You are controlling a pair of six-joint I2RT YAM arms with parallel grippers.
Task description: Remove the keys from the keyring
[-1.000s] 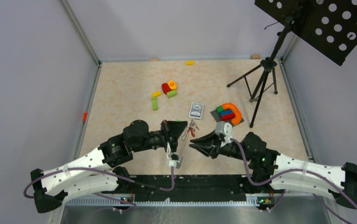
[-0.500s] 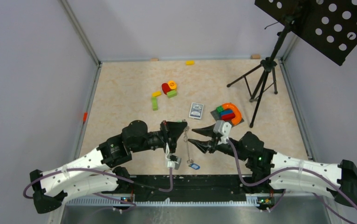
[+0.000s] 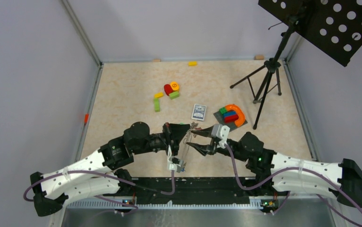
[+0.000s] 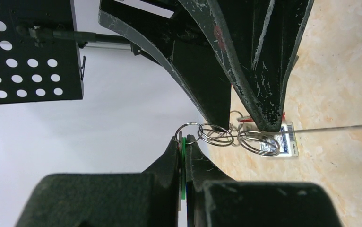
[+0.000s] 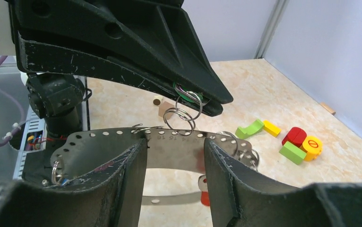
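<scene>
while the left fingers (image 4: 169,165) pinch a green tag (image 4: 183,165) above the near edge of the desk (image 3: 122,94), the keyring (image 5: 174,153) hangs from it on small rings (image 4: 202,133). the right fingers (image 5: 122,179) are spread around them. a hard pull could yank the tag loose.

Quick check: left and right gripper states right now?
Left gripper: closed on the green key tag.
Right gripper: open, gripping nothing.

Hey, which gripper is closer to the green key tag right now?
Left. The left gripper is shut on the green key tag; the right gripper stands open close beside it, not touching it.
</scene>
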